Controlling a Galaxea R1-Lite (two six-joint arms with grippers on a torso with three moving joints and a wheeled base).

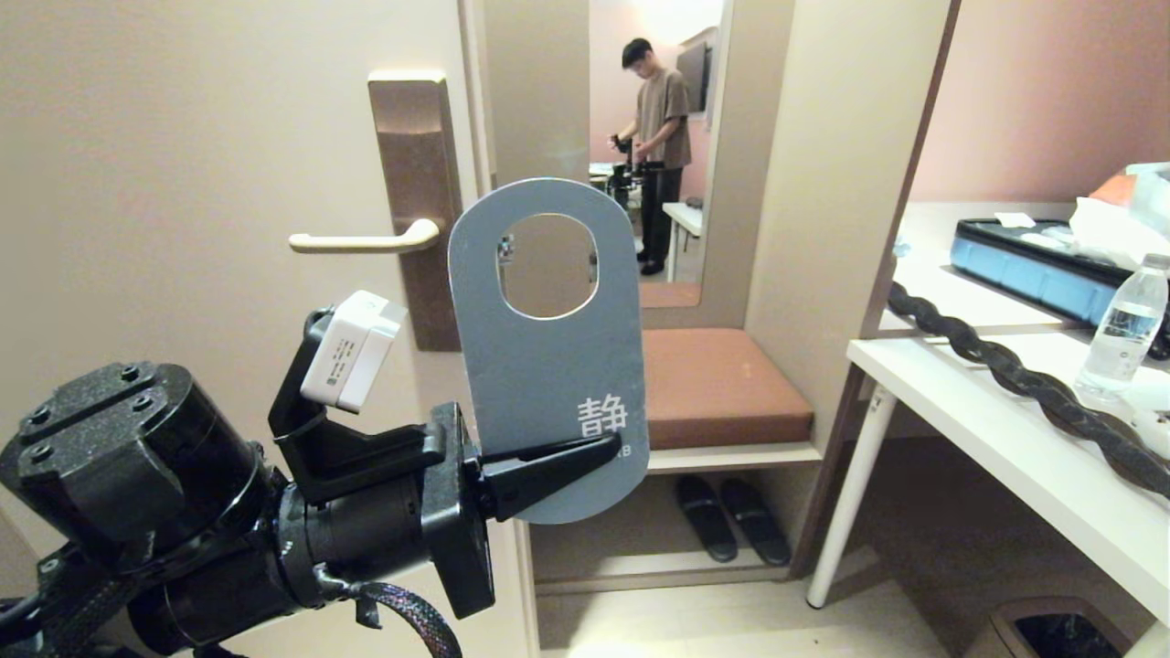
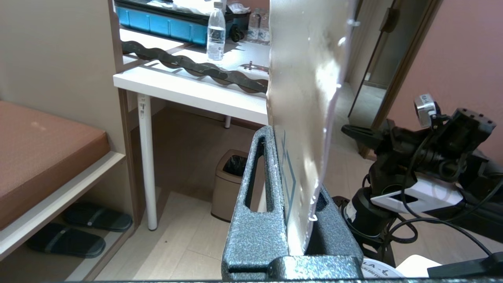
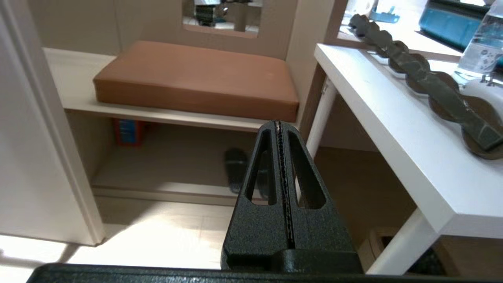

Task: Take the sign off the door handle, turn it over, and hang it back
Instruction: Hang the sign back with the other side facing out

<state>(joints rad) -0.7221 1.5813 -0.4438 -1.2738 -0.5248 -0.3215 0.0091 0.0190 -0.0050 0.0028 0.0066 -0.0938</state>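
The left pincer (image 1: pixel 585 461) is clamped tight on the lower edge of the sign (image 1: pixel 548 366) in the head view, holding it upright in the air with its blue-grey face and white character toward the camera. The sign hangs free of the door handle (image 1: pixel 361 241), which lies at about ten o'clock from it, close by but not touching; the oval hole is at the sign's top. A person (image 1: pixel 660 146) stands in the background at twelve o'clock. A table (image 1: pixel 1005 429) with a water bottle (image 1: pixel 1122 331) sits at three o'clock.

In the left wrist view the left pincer (image 2: pixel 300 220) has its fingers pressed on both faces of the sign (image 2: pixel 306 98), seen nearly edge-on.

In the right wrist view the right pincer (image 3: pixel 279 129) is fully closed, fingers meeting, holding nothing, pointed toward a brown cushion (image 3: pixel 196 74) and a slipper (image 3: pixel 235 167) beneath it.
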